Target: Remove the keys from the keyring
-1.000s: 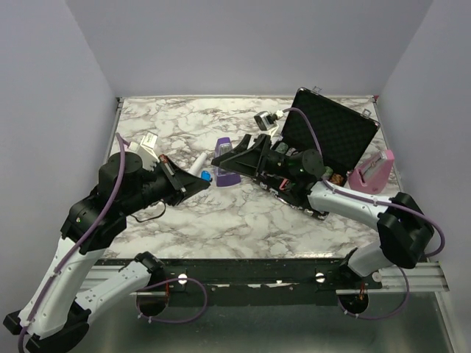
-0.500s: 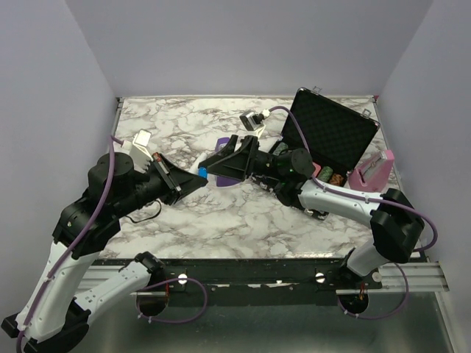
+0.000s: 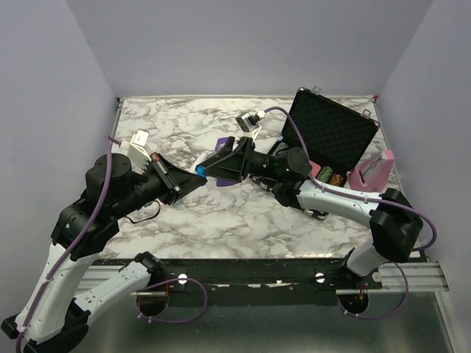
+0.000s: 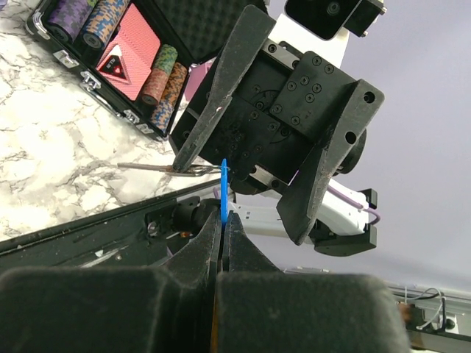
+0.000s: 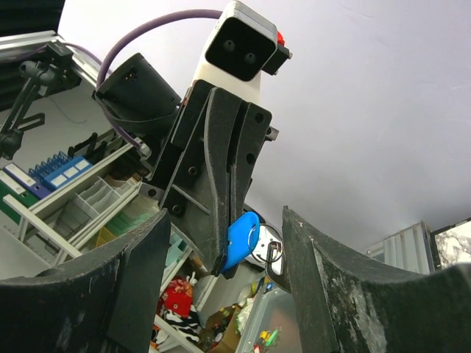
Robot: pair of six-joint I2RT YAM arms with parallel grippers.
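**Item:** key bunch, held in mid-air over the middle of the marble table (image 3: 243,217), between the two arms.

**Holder:** left gripper (image 3: 197,178), fingers pressed together on the blue tag (image 4: 223,193), which stands edge-on out of the pinch.

**Parts:**
- The keyring (image 5: 273,256) is a thin wire loop just beside the tag.
- One key (image 4: 141,166) is silver and shows in the left wrist view only as a flat sliver.
- Its long axis runs level, out sideways from the ring and across the line joining the two grippers.
- Whether more keys hang there cannot be told.

**Opposite:** right gripper (image 3: 213,168), fingers spread wide and holding nothing, facing the left one tip to tip. One fingertip (image 4: 179,163) is at the ring, touching or just beside it; which cannot be told. The key lies outside the spread, beyond that finger.

**Assessment:** the right arm is the free one and close. It likely needs to shift sideways to bring the shaft between its fingers.

**Nearby:** open case of poker chips (image 3: 335,143), far right.
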